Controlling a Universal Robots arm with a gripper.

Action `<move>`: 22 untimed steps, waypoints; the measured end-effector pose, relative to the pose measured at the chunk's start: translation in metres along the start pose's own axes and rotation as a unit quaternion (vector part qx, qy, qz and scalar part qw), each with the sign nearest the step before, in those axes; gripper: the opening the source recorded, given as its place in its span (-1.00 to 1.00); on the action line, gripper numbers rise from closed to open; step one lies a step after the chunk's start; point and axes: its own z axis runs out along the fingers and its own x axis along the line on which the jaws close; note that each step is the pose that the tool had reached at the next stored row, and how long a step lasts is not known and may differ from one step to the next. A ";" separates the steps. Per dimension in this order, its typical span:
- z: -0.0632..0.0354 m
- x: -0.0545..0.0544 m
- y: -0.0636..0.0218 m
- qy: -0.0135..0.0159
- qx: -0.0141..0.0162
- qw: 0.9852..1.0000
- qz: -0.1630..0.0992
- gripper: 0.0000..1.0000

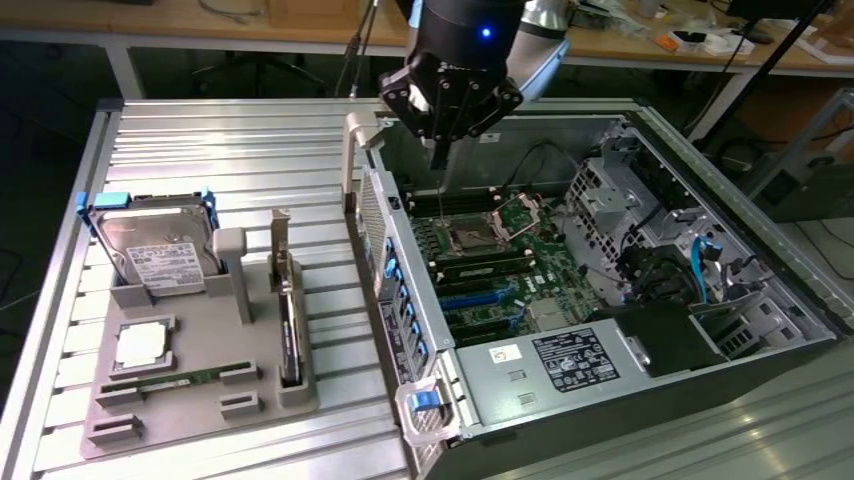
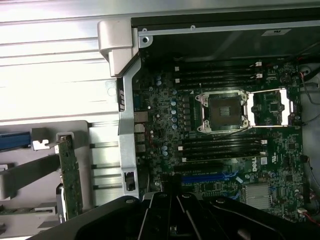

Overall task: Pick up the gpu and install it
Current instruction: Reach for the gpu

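The gpu (image 1: 284,305) stands on its long edge in a slot of the grey holder tray (image 1: 200,405), on the exterior view's left, its silvery bracket end pointing away from the camera. In the wrist view the gpu (image 2: 71,177) is a brownish-green board seen edge-on beside the case wall. My gripper (image 1: 438,158) hangs over the far end of the open computer case, above the motherboard (image 1: 497,262), well apart from the gpu. Its dark fingers (image 2: 161,212) are pressed together, shut with nothing between them.
The holder tray also carries a hard drive (image 1: 159,250) in blue rails, a CPU (image 1: 140,345) and a green memory stick (image 1: 174,382). The case's metal side wall (image 1: 387,270) separates tray and motherboard. The CPU socket (image 2: 223,111) and blue slots (image 2: 207,177) lie open below me.
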 end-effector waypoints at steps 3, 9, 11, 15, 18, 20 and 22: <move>0.0000 0.001 -0.0001 0.000 0.000 1.000 0.000 -0.79; 0.0000 0.002 -0.0002 0.000 0.000 1.000 0.000 -0.79; 0.0000 0.003 -0.0002 0.000 0.000 1.000 0.000 -0.79; -0.0001 0.004 -0.0003 0.000 0.000 1.000 0.000 -0.79; -0.0001 0.004 -0.0003 0.000 0.000 1.000 0.000 -0.79; -0.0001 0.005 -0.0004 0.000 0.000 1.000 0.000 -0.79; -0.0001 0.005 -0.0004 0.000 0.000 1.000 0.000 -0.79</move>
